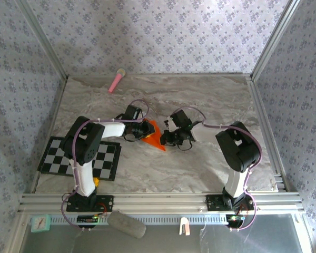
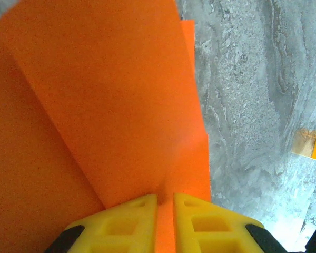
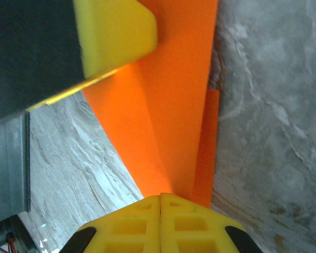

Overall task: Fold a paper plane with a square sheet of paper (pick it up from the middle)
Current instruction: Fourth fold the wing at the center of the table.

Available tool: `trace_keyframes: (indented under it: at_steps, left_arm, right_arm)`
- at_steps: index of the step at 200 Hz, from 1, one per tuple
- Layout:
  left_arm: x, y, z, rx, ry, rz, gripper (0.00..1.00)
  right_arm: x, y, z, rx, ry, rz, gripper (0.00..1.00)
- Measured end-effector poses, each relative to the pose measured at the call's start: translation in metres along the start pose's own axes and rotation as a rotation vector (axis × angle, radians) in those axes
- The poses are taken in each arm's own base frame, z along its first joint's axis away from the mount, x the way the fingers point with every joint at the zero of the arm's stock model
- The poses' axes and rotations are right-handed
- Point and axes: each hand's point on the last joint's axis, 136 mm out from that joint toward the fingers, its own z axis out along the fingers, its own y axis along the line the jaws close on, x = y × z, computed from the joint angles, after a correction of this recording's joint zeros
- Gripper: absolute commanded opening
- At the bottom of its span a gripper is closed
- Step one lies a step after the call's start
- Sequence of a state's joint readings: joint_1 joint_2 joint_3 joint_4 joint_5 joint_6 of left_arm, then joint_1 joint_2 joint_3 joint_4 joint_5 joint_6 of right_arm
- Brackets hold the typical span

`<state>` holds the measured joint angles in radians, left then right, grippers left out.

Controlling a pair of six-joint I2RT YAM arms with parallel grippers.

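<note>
Marbled grey surface (image 1: 210, 105) sat under flowered wallpaper, with the checkered mat (image 1: 81, 155) toward its left edge; just right of that mat the square sheet of paper (image 1: 154, 138), creased into a smaller wedge, lay between both arms. On the mat's side, the left gripper (image 2: 164, 196) had its jaws part open over the orange paper, not yet pinching it; on the side away from the mat, the right gripper (image 3: 160, 196) had its jaws pressed together on the sheet's edge. From each wrist view a crease ran ahead from the jaws; so I judged the long axis lay roughly along the line joining the two grippers, neither arm nearer; any next fold would turn on the right gripper's grip.
</note>
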<state>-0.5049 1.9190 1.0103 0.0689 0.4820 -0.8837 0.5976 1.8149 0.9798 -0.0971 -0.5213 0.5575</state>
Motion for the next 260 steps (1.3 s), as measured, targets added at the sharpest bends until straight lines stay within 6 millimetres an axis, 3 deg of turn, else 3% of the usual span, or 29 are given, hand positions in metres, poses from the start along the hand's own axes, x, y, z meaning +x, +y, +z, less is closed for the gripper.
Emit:
trace_keyframes:
  at_steps: [68,118,177,227,260]
  left_arm:
    - [-0.002,-0.001,-0.005,-0.012,-0.015,0.001,0.18]
    - [-0.002,-0.022,-0.024,0.034,-0.05,0.035,0.2]
    - [0.029,-0.03,-0.013,0.034,0.008,0.075,0.18]
    - [0.033,-0.005,0.003,-0.035,0.024,0.026,0.12]
    - [0.03,-0.002,0.003,-0.052,0.006,0.006,0.1]
  right_arm:
    - [-0.001,-0.008,0.013,0.006,0.027,0.016,0.05]
    - [0.0,-0.008,0.016,0.0,0.04,0.006,0.05]
    - [0.0,-0.008,0.016,-0.001,0.043,0.001,0.05]
    - [0.0,-0.008,0.016,0.0,0.044,0.0,0.05]
    - [0.001,-0.01,0.017,0.008,0.048,0.002,0.05]
